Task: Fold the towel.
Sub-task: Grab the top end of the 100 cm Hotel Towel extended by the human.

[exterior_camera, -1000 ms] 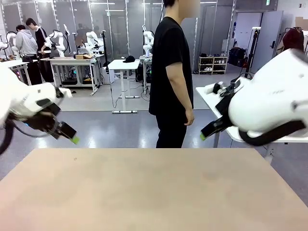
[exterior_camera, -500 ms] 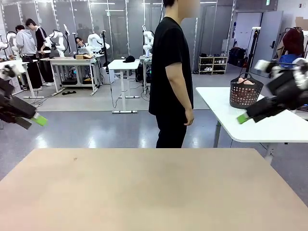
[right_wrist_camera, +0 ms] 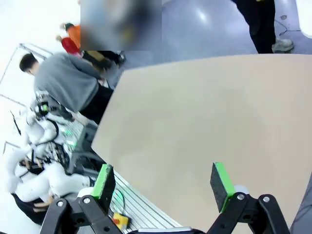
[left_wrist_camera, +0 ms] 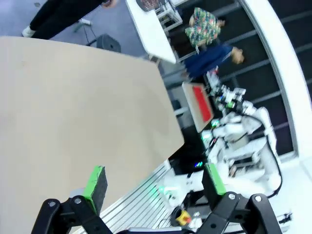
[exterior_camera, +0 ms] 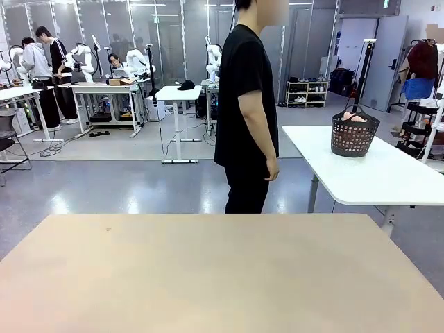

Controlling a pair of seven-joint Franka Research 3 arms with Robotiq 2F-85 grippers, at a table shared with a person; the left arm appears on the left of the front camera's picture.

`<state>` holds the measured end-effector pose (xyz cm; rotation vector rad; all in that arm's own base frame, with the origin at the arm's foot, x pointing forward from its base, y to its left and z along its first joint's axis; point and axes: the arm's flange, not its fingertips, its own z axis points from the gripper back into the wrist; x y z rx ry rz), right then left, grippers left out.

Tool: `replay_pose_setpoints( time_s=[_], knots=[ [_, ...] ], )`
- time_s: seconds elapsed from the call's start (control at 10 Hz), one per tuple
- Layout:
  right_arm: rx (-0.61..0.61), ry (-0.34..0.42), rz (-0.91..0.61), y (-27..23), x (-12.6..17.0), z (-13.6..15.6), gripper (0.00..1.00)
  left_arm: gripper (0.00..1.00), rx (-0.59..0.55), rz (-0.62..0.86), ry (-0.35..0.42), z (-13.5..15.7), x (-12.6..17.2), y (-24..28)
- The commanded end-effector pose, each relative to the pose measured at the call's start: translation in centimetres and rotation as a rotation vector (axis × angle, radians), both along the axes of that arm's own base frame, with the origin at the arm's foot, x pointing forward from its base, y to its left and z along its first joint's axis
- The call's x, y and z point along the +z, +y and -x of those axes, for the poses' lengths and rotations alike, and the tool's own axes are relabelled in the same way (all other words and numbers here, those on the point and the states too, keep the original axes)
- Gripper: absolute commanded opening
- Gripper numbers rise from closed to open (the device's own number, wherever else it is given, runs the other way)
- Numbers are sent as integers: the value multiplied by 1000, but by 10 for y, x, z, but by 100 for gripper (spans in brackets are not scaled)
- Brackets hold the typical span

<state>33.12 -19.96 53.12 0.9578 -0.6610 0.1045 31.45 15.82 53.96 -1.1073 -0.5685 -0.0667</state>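
From where I stand, the big wooden table (exterior_camera: 208, 277) in front of the robot lies bare, and a person (exterior_camera: 246, 111) in a black shirt and black trousers stands side-on at its far edge, arms hanging down. The towel (exterior_camera: 352, 117) is off to the right, tucked into a dark basket (exterior_camera: 354, 135) full of holes, with just a bit of pale pink cloth poking above the rim. That basket stands on a white table (exterior_camera: 374, 177), well apart from the wooden one. Seen from the left wrist, the left claw (left_wrist_camera: 155, 180) is spread wide with nothing between its green pads (left_wrist_camera: 95, 181); it hangs by the near edge of the wooden table, whose top stretches away above it. Seen from the right wrist, the right claw (right_wrist_camera: 162, 183) is likewise spread wide and holds nothing, and it hangs by the table's edge too, with the tabletop beyond it. At the top of that view are the standing person's dark trouser legs and a shoe on the grey floor, and off to one side someone in a grey top (right_wrist_camera: 73, 83) bends over
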Motion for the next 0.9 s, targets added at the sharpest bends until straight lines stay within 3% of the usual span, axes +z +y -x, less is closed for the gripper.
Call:
replay_pose_setpoints(
  time_s=[0.0,0.4,0.8],
  knots=[
    [-38,-59,-84,-10,-13,1,100,100,91,94,4,7,-16,16],
    [-86,-64,-77,-19,-22,7,100,100,189,87,20,25,-11,22],
    [-96,-45,-118,-32,-20,11,100,100,181,97,39,23,-21,41]
  ],
)
